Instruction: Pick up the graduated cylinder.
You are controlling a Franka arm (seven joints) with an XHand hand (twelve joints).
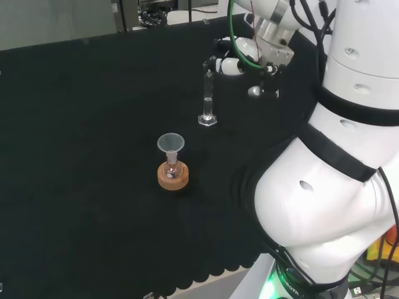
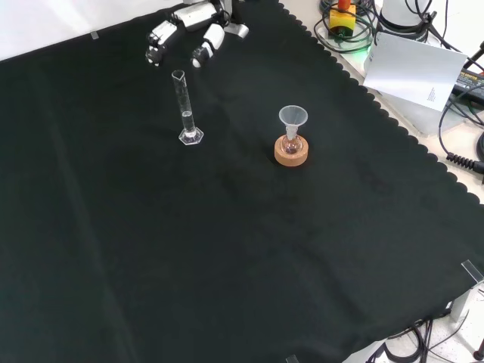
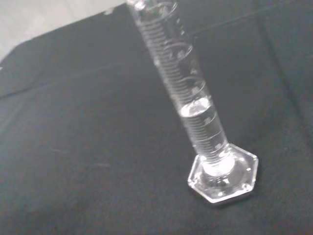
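A clear graduated cylinder (image 1: 207,99) with a hexagonal foot stands upright on the black cloth (image 1: 93,124), with a little clear liquid in its lower part (image 3: 198,110). In the front view the cylinder (image 2: 185,110) stands below the hand (image 2: 193,30). In the head view the hand (image 1: 240,65) hovers just right of the cylinder's top, apart from it, its fingers fairly straight and holding nothing.
A small flask with a clear funnel (image 1: 171,146) in its neck sits on a cork ring (image 1: 173,177) nearer the bench's front edge; in the front view this flask (image 2: 292,140) stands right of the cylinder. The arm's white links (image 1: 336,156) occupy the head view's right.
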